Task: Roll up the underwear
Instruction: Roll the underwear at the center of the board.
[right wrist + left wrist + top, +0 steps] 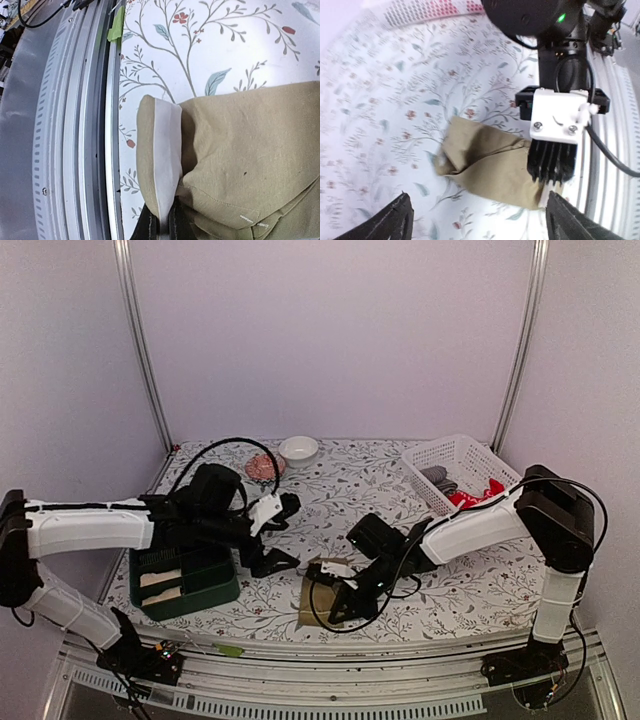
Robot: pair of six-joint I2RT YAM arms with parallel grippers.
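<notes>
A: What sits farthest left?

B: A dark green plastic bin (205, 585) at the near-left of the floral-patterned tabletop (350, 480). There are pale cream pieces (160, 585) inside it, too small to identify.

A: And the left gripper?

B: The left gripper (283, 533) hangs just right of the bin with its jaws spread wide, holding nothing. In its wrist view the black fingertips (395, 220) stand to either side of the cloth below, apart from it.

A: Anything behind it?

B: A pinkish round object (265, 467) and a small white bowl (298, 448) sit side by side at the back.

A: Where is the underwear?

B: The khaki-tan cloth underwear (308, 600) lies crumpled and partly folded near the front edge, between the two arms.

A: Is the right gripper on it?

B: Yes. The right gripper (338, 602) is clamped on the garment's near end, pinching the white band (167, 150) along that edge.

A: And far right?

B: A white plastic lattice basket (455, 455) holds a bright red garment (480, 493) and a grey garment (437, 477).
</notes>
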